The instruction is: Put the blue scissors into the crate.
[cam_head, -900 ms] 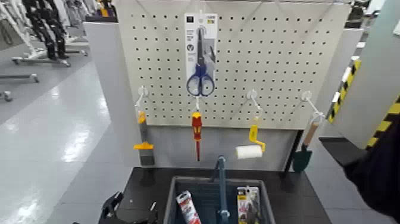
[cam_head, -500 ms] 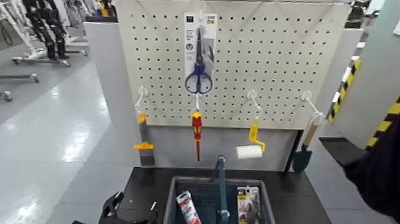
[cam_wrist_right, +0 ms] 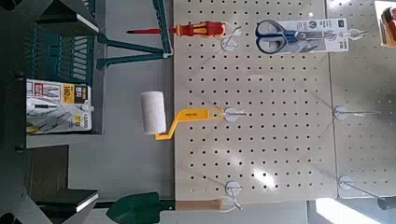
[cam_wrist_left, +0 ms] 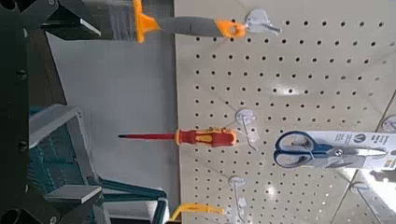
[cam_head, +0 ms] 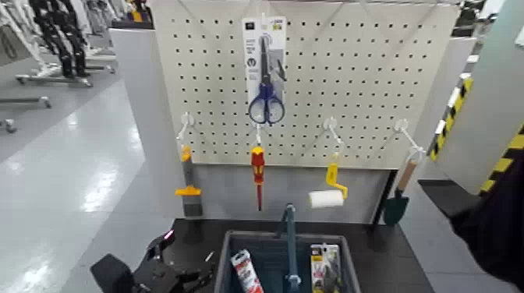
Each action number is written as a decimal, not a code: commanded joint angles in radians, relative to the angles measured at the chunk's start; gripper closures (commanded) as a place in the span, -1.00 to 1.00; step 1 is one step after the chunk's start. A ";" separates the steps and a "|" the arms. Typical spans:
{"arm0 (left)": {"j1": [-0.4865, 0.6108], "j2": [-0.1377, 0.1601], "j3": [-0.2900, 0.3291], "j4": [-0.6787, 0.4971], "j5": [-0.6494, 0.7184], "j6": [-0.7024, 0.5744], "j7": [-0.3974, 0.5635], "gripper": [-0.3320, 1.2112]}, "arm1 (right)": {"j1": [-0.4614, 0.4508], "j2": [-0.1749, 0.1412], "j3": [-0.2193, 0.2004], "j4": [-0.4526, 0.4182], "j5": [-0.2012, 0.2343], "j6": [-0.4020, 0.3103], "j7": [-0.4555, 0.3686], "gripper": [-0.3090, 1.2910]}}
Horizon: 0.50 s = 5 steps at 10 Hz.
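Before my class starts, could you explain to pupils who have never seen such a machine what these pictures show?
This is a robot with two arms. One picture comes from its head, looking forward and down; the other two come from cameras on its wrists, so they look turned.

On a pegboard hang blue scissors on a white card, with a brush, a screwdriver, a paint roller and a trowel lower down. The crate stands below on a dark surface, two packaged items inside.

The left gripper is open, low beside the crate. The right gripper is open too, outside the head picture. Neither holds anything; the scissors still need to go into the crate.
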 commanded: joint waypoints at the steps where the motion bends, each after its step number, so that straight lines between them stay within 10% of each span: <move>1: -0.087 0.026 -0.002 -0.035 0.057 0.121 -0.066 -0.38 | -0.003 0.000 0.000 0.003 -0.001 0.000 0.000 -0.51; 5: -0.235 0.064 -0.027 -0.034 0.114 0.185 -0.131 -0.38 | -0.009 0.000 0.005 0.009 -0.001 0.000 0.002 -0.51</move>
